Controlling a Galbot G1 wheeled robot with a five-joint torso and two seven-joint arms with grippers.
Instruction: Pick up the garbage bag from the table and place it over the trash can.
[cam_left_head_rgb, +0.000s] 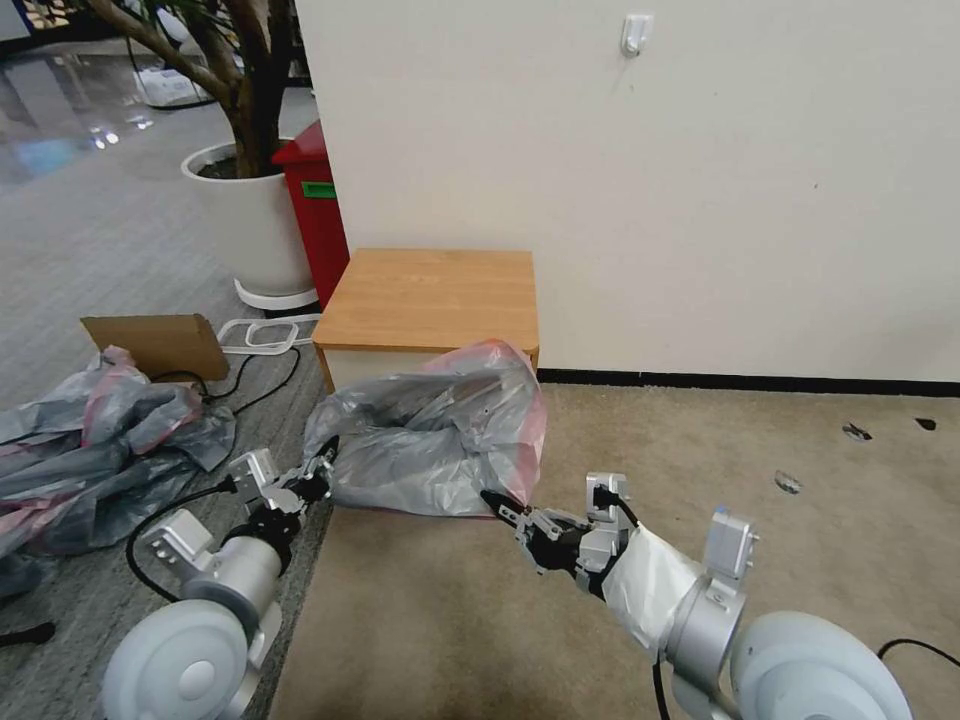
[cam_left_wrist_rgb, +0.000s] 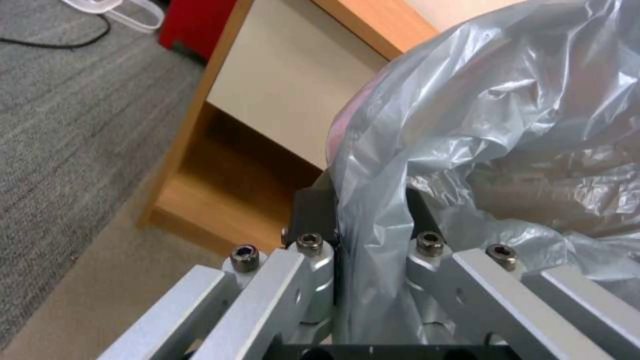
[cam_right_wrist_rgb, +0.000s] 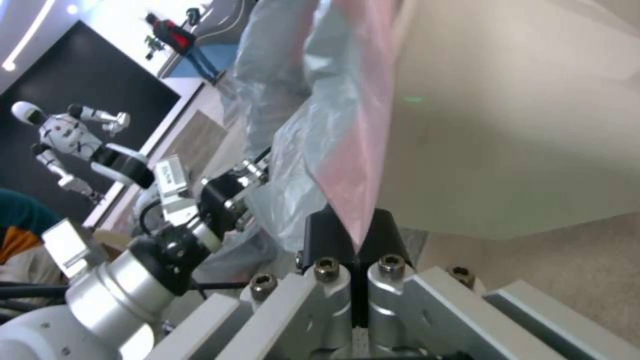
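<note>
Stretching the bag (cam_left_head_rgb: 430, 440) between them, the left hand (cam_left_head_rgb: 318, 470) pinches its left edge and the right hand (cam_left_head_rgb: 505, 512) is clamped on the pink rim at its near right corner. It hangs in front of the tabletop (cam_left_head_rgb: 430, 295), above the carpet. Thin film could tear or slip out if the hands pull apart unevenly, and the mouth may fold shut.
</note>
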